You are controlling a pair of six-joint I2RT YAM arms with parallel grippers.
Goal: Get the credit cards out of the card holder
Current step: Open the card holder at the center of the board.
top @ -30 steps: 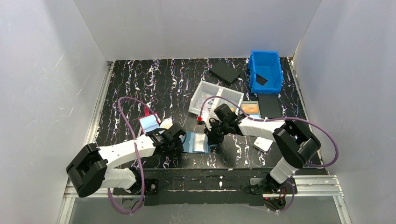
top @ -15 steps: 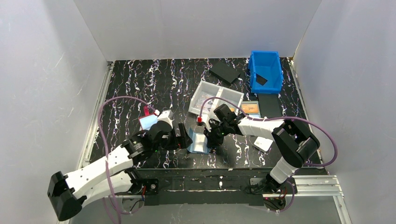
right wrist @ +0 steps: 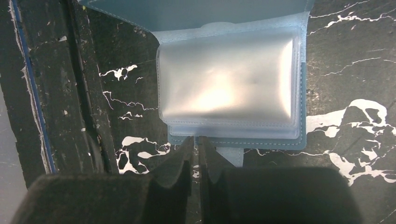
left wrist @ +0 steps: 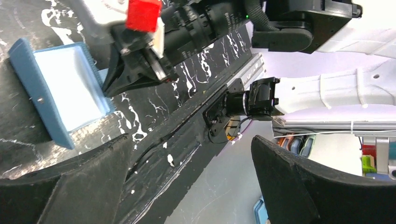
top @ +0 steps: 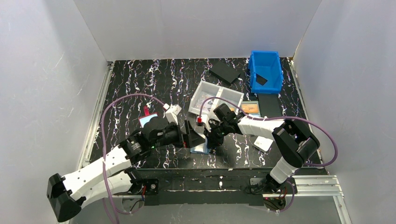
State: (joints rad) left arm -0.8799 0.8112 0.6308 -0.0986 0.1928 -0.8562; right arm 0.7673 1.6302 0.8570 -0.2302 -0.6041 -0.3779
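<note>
Light-blue card holder (right wrist: 229,88) lies open on the black marbled table (top: 154,84), just on the near side of the clear tray (top: 226,95). The right gripper (right wrist: 195,142) is shut, its fingertips at the holder's edge. The left gripper (top: 196,135), near-left of the tray, gapes wide and holds nothing.
</note>
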